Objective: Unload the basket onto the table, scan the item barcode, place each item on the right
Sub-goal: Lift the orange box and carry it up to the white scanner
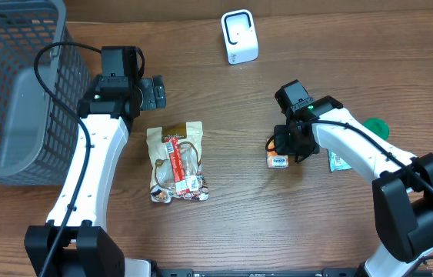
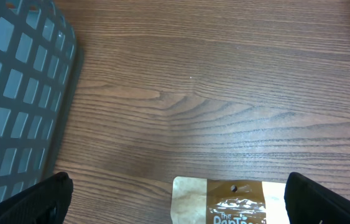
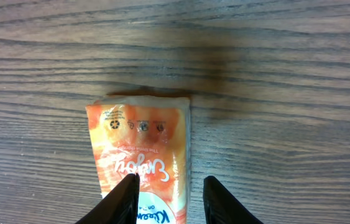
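**Tabletop (image 1: 224, 231), wood grain, holdings:**

- Orange packet (image 3: 138, 155): the task item. Lies flat right of centre, print side up, directly under the right gripper (image 3: 168, 186).
- Right gripper: fingers (image 3: 122, 199) narrowly apart. One is over the packet face, the other just off the packet's edge above bare wood. Not clamped on the packet.
- Left gripper (image 1: 152, 92): fingers spread wide, holding nothing, beside the grey mesh basket (image 1: 8, 85).
- Brown snack bag (image 1: 176, 161): flat, centre-left, just below the left gripper.
- White scanner (image 1: 239, 36): upright at the far edge, well apart from the packet.
- Teal packet (image 1: 338, 161) and a green item (image 1: 376, 127): beside the right arm.
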Controlling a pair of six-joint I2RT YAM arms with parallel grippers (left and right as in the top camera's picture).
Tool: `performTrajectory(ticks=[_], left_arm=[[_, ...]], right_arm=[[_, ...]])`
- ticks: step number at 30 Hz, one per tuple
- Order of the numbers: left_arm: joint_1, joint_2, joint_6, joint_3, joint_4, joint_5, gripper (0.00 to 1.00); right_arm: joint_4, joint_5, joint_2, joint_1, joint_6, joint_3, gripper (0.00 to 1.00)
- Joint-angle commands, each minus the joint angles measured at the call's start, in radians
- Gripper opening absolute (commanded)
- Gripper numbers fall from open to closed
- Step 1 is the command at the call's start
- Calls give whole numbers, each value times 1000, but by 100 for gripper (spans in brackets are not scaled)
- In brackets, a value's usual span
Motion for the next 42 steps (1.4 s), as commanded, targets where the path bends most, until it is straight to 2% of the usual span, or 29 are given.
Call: performTrajectory(ticks=[1,3,12,15,17,18,23,28,42], left_arm=[[0,0,-6,10,3,-10,100],[0,0,-6,10,3,-10,100],[0,0,-6,9,3,-10,100],[0,0,-6,10,3,-10,100],[0,0,-6,10,3,-10,100],[0,0,-6,9,3,-10,100],[0,0,-6,10,3,-10,100],[0,0,-6,10,3,-10,100],[0,0,-6,10,3,-10,100]], right_arm=[[12,-19,-25,-3,-10,-27,33],[29,-19,-25,-3,-10,-48,30],[171,-20,-25,-3,-5,-158,30],[215,-20,-25,-3,-5,-190,19],[216,-19,-25,-3,-6,-194,5],[216,-19,-25,-3,-6,-194,4],[210,-19,-29,-3,-12,-167,4],[169,-18,-84,-3,-118,-82,4],[163,-16,-141,-3,-135,-37,4]])
